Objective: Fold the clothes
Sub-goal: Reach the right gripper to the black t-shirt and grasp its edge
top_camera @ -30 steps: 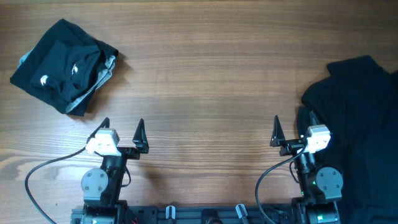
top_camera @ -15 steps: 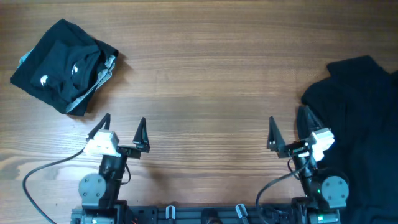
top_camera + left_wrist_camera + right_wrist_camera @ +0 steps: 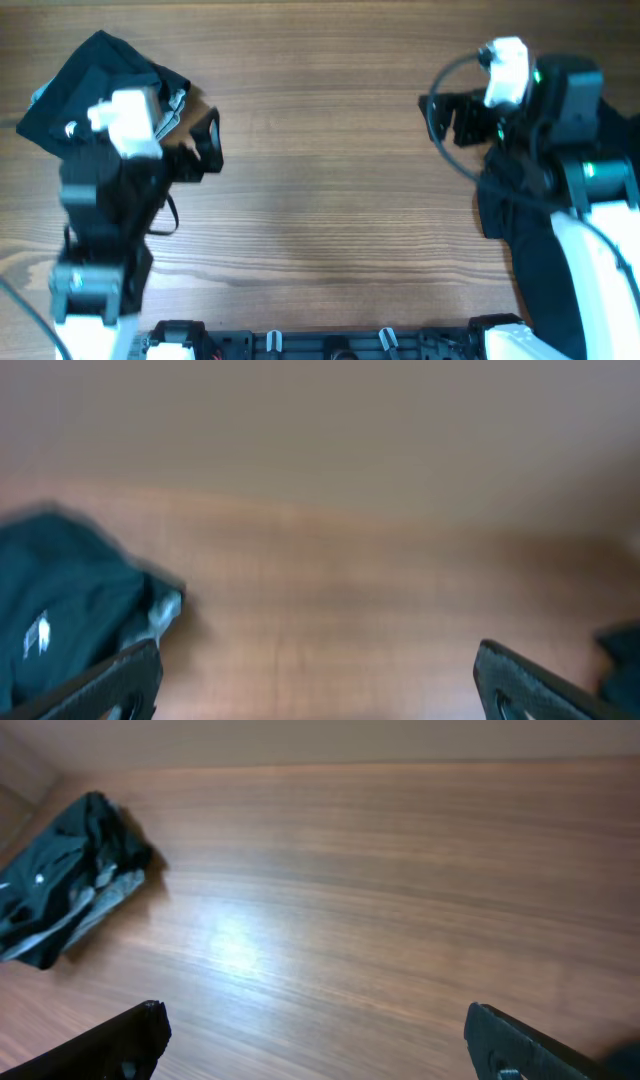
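A folded black T-shirt (image 3: 85,62) with small white marks and a pale grey edge lies at the far left of the table, partly hidden under my raised left arm. It also shows in the left wrist view (image 3: 60,600) and the right wrist view (image 3: 60,890). A loose heap of black clothes (image 3: 520,235) lies at the right edge, partly hidden by my right arm. My left gripper (image 3: 192,150) (image 3: 320,680) is open and empty beside the folded shirt. My right gripper (image 3: 452,115) (image 3: 315,1040) is open and empty above bare wood, left of the heap.
The wooden table (image 3: 330,190) runs between the two lots of clothes. The arm bases and a cable sit along the front edge (image 3: 330,345). A dark edge of the heap shows at the right of the left wrist view (image 3: 620,650).
Both arms have lifted from near the front edge and swung toward the far side, the left over the folded shirt, the right over the heap's left side. Both grippers stay open.
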### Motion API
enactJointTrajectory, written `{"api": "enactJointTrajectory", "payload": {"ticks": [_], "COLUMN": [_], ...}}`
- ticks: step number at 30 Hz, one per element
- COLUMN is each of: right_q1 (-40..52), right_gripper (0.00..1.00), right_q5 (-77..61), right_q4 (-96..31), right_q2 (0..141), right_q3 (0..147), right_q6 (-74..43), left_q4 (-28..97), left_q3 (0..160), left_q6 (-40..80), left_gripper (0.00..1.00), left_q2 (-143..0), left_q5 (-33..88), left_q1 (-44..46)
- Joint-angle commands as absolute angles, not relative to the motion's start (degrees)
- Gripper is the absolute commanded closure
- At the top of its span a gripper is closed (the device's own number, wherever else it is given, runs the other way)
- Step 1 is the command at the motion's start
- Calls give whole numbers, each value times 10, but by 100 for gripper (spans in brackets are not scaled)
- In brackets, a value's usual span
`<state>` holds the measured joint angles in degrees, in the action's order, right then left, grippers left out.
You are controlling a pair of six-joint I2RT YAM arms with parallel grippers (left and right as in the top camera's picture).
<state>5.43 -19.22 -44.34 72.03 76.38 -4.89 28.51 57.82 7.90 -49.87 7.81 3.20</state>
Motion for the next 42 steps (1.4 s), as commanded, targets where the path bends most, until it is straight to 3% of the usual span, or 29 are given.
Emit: {"api": "enactJointTrajectory", "payload": {"ticks": [1, 4, 7, 10, 13, 22, 27, 29, 34, 37, 40, 42], "right_q1": [48, -16, -153, -223, -243, -241, -247, -253, -259, -272, -285, -286], "right_gripper": [0, 0, 1, 2, 12, 24, 75, 84, 80, 96, 96, 96], "right_q5": [-222, -94, -101, -117, -106, -66, -19, -19, 5, 10, 3, -99], "right_q4": [-442, -456, -479, -469, -398, -292, -326, -338, -361, -392, -389, -344], "right_q2": [775, 825, 909, 981, 1057, 1172, 1166, 1151, 1105, 1102, 1102, 1102], "right_q3": [787, 787, 787, 787, 787, 786, 787, 787, 787, 786, 787, 787], "right_q6": [-63, -170, -225, -252, -280, -305, -299, -290, -270, -272, -265, -168], "left_q4": [322, 320, 326, 326, 324, 324, 324, 324, 324, 324, 324, 324], "left_q3": [661, 662, 662, 662, 662, 662, 662, 662, 662, 662, 662, 662], "left_q6": [77, 78, 78, 78, 78, 78, 78, 78, 78, 78, 78, 78], "left_gripper": [0, 0, 0, 0, 0, 0, 0, 0, 0, 0, 0, 0], "left_q2": [-585, -611, -616, -616, -618, -620, -621, -621, -621, -621, -621, -621], "left_q5": [94, 135, 156, 156, 156, 156, 156, 156, 156, 156, 156, 156], "left_q1": [31, 31, 31, 31, 31, 31, 31, 31, 31, 31, 31, 31]}}
